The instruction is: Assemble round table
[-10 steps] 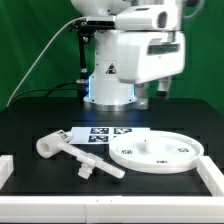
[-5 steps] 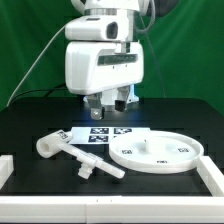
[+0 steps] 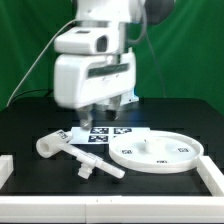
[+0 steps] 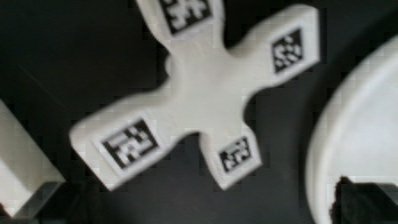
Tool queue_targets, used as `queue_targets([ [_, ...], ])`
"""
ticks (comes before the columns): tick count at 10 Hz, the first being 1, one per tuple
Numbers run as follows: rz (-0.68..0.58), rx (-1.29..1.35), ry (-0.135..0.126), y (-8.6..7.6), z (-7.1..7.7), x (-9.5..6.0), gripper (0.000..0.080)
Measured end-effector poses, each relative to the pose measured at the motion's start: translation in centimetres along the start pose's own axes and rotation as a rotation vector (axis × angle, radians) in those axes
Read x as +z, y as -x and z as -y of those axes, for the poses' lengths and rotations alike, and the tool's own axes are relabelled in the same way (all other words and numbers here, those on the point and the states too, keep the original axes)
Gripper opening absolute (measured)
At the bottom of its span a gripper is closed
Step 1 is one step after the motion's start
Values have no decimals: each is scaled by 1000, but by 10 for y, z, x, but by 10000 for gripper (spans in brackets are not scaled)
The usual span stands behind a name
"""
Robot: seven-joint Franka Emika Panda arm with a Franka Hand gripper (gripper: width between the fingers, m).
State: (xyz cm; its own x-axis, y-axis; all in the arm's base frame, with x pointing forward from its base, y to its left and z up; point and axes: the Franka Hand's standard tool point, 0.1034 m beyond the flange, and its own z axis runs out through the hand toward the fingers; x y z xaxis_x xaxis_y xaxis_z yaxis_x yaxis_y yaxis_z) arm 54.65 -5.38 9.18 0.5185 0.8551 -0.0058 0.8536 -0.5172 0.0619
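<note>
The large round rimmed disc (image 3: 156, 153) lies flat on the black table at the exterior view's right, small tags on its top. Its rim also shows in the wrist view (image 4: 368, 105). The short cylindrical leg (image 3: 50, 147) lies on its side at the exterior view's left. The T-shaped foot piece (image 3: 96, 166) lies beside it, nearer the front. My gripper (image 3: 102, 117) hangs above the foot piece, open and empty, touching nothing. In the wrist view my gripper (image 4: 199, 212) has two dark fingertips (image 4: 366, 200) at the frame edge, with the foot piece below.
White rails stand at the table's front left (image 3: 5, 171) and front right (image 3: 212, 178). A white part edge (image 4: 16, 150) shows beside the foot piece in the wrist view. The robot base (image 3: 105, 95) stands behind the marker board.
The arm has swung from the exterior view's right toward its left and come lower, so the gripper now hangs over the foot piece. The table parts have not moved.
</note>
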Motion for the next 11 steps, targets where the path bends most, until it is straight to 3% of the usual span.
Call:
queue_targets([
  [1, -3, -15, 10, 6, -8, 8, 649],
  [3, 10, -16, -7, 24, -22, 26, 649],
  [4, 16, -12, -20, 26, -22, 28, 649],
  [8, 17, -18, -21, 27, -21, 29, 649],
  [10, 18, -19, -17, 39, -13, 41, 649],
  [11, 23, -15, -28, 44, -8, 48, 649],
])
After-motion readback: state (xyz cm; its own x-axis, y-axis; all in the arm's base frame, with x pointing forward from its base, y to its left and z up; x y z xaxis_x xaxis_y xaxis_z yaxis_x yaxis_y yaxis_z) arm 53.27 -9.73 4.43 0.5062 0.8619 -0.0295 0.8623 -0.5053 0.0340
